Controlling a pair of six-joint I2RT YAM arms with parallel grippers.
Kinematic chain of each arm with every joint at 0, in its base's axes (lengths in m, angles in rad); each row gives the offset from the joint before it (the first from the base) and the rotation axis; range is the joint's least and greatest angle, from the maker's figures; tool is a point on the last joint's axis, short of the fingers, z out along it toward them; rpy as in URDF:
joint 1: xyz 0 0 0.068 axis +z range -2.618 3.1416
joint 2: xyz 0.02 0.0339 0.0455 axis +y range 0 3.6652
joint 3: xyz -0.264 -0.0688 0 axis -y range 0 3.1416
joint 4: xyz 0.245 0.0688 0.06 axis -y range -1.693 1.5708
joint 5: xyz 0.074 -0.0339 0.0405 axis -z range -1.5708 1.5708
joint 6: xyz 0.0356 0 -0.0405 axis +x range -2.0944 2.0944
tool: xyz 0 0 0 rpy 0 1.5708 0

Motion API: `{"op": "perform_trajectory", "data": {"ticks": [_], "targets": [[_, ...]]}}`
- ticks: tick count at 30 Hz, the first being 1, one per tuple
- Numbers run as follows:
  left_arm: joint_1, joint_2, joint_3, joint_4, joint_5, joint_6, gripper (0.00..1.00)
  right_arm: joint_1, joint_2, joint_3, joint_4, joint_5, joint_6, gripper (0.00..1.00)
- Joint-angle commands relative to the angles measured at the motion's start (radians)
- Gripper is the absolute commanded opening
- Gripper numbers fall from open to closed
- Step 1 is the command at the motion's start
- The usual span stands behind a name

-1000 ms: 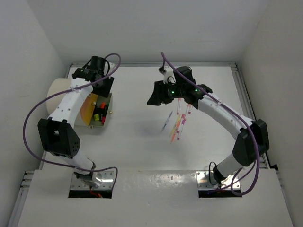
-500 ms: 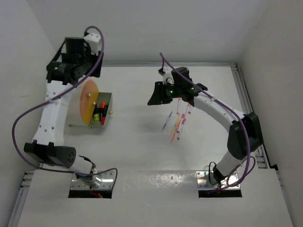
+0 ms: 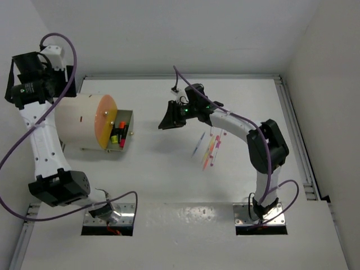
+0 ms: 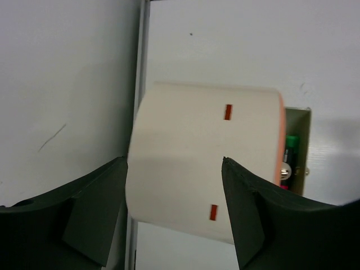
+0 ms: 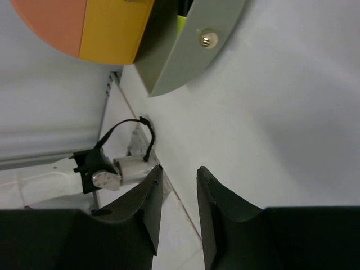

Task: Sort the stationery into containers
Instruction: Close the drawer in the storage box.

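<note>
— Pens: where do your targets lie?
— Loose on the table, near your right gripper, whose jaws are narrowed on nothing.
— And your left gripper?
— High over the drum, jaws wide and empty, likely keeping clear. The bin holding highlighters looks unobstructed.

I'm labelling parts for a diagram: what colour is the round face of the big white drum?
Orange. The drum's round face shows best in the top external view.
</note>
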Motion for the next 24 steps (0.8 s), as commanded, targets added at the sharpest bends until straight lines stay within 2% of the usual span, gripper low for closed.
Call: {"op": "perform_trajectory", "data": {"ticks": [1,7,9,13,19,24], "targets": [[0.115,0.011,0.034,0.053,0.121,0.044,0.75,0.031,0.043,0.047,0.154,-0.057,0.096,0.30],[0.274,0.167,0.153,-0.079,0.309,0.046,0.76,0.060,0.140,0.106,0.215,-0.060,0.163,0.26],[0.296,0.203,0.164,-0.097,0.348,0.055,0.76,0.063,0.163,0.121,0.233,-0.059,0.192,0.26],[0.305,0.211,0.117,-0.110,0.343,0.090,0.75,0.063,0.230,0.135,0.261,-0.051,0.251,0.25],[0.302,0.174,0.028,-0.091,0.354,0.132,0.74,0.083,0.304,0.161,0.307,-0.026,0.333,0.16],[0.321,0.172,-0.009,-0.083,0.359,0.135,0.74,0.095,0.370,0.198,0.365,-0.025,0.402,0.13]]}}
